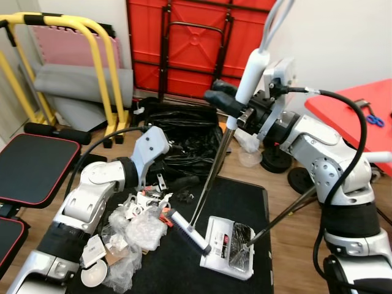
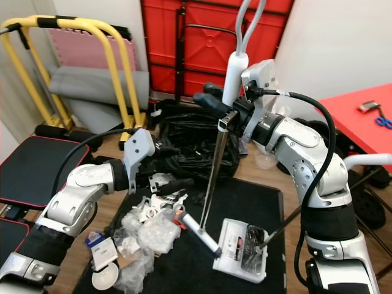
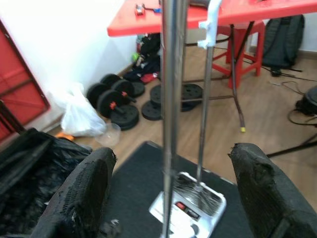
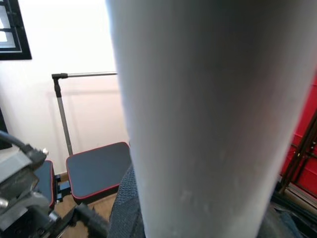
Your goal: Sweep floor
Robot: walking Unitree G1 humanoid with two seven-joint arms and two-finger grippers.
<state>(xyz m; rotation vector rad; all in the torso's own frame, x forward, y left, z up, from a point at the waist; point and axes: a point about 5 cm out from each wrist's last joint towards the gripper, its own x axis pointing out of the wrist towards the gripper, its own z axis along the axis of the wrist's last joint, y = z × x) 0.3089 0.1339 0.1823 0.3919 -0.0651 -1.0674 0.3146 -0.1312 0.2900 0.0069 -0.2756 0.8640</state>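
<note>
My right gripper [image 1: 234, 100] is shut on the white grip of the broom [image 1: 211, 177], high above a black mat [image 1: 245, 196]. The silver pole slants down to the white brush head [image 1: 191, 233] on the mat. Beside the brush lies a white dustpan [image 1: 228, 248] holding dark debris, and its thin handle [image 1: 282, 215] leans toward my right arm. A pile of crumpled plastic and paper trash [image 1: 135, 226] lies on the mat's left side. My left gripper [image 1: 185, 188] is open high above the pile, short of the pole. In the left wrist view the open fingers [image 3: 84, 193] frame the pole [image 3: 171, 99] and dustpan [image 3: 190, 208].
A black garbage bag [image 1: 184, 131] lies behind the mat. Black bench pads [image 1: 30, 165] and a yellow frame [image 1: 92, 61] stand at the left. A folded red table [image 1: 196, 43] leans on the back wall. A red table [image 1: 361, 116] and weight plates [image 1: 275, 160] are at the right.
</note>
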